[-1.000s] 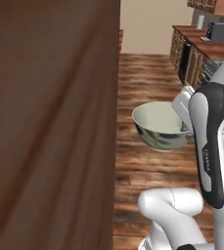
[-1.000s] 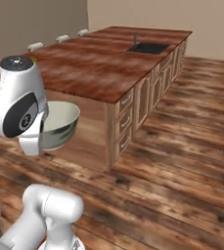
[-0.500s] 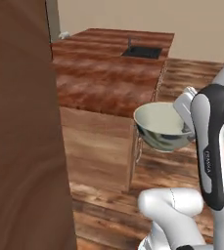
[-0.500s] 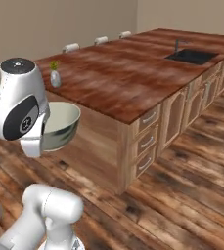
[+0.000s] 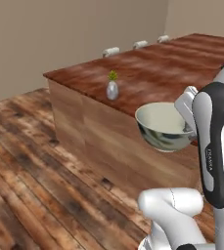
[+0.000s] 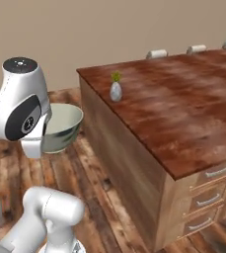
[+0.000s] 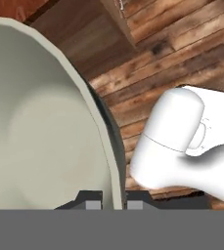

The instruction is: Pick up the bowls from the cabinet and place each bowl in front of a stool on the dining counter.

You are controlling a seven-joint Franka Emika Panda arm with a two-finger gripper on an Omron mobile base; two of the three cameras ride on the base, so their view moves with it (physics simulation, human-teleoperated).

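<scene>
The two-finger gripper (image 7: 113,204) is pinching the rim of the round, deep dark green-grey bowl with pale inside (image 5: 163,126), carrying it in the air short of the near edge of the glossy red-brown wood-grain dining counter (image 6: 183,113). Held by so thin an edge, the bowl is risking a tilt or slip, and beyond it the small grey vase with a green sprig (image 5: 112,89) is standing near the counter's near edge, where a wide swing toward the white-backed stools (image 5: 111,51) along the far edge could be toppling it

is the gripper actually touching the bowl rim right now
Touching. In the hand view the gripper has one dark fingertip on each side of the bowl rim, shut on it with no gap, and the bowl hangs above the floor.
</scene>
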